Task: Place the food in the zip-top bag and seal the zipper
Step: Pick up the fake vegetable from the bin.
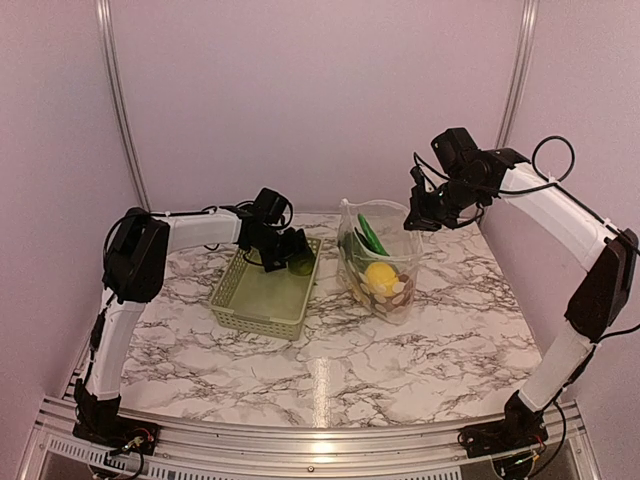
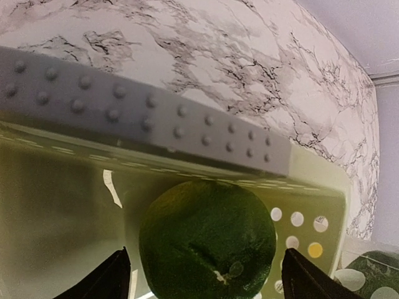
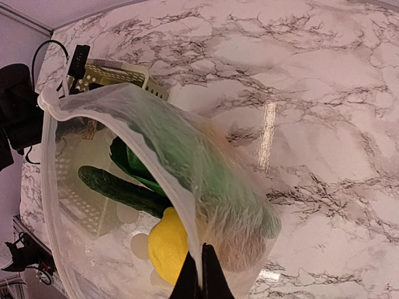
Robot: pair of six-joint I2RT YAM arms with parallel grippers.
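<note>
Nearest on the tabletop (image 1: 330,370), the basket (image 1: 255,300) has the left pincer (image 1: 292,255) over its right rim, closing around a round dark green piece (image 2: 206,243). That smooth ball could slip free in transit and roll away. Just beyond stands the zip-top bag (image 1: 412,250), holding a yellow fruit (image 1: 379,274) and a long green vegetable (image 1: 372,235). Only the right pincer (image 3: 201,274) pinches its mouth edge, so the unheld side may sag, block the drop, or tip the bag.

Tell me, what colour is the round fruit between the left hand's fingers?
Dark green, slightly mottled; the round fruit shows best in the left wrist view.
</note>
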